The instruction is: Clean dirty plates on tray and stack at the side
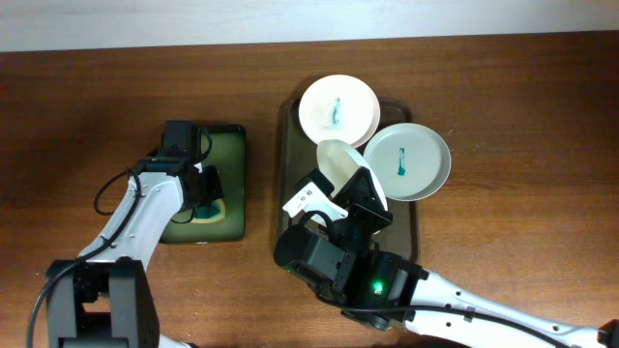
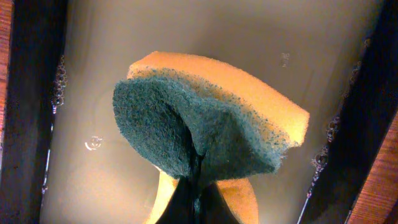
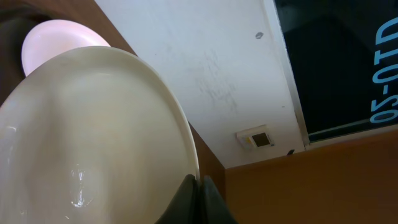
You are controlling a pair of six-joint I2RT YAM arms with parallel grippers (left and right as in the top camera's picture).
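Note:
My right gripper (image 3: 199,186) is shut on the rim of one white plate (image 3: 93,137) and holds it tilted on edge above the dark olive-brown tray (image 1: 286,145); the plate also shows in the overhead view (image 1: 343,164). Two other white plates with teal smears lie on the tray, one at the back (image 1: 338,108) and one at the right (image 1: 411,160). My left gripper (image 2: 198,186) is shut on a yellow sponge with a green scouring face (image 2: 211,124), over the small green-lined tray (image 1: 227,145).
The small tray holds soapy water with bubbles at its black rim (image 2: 25,112). The wooden table (image 1: 97,97) surrounds both trays. The right arm (image 1: 387,285) reaches over the front of the large tray.

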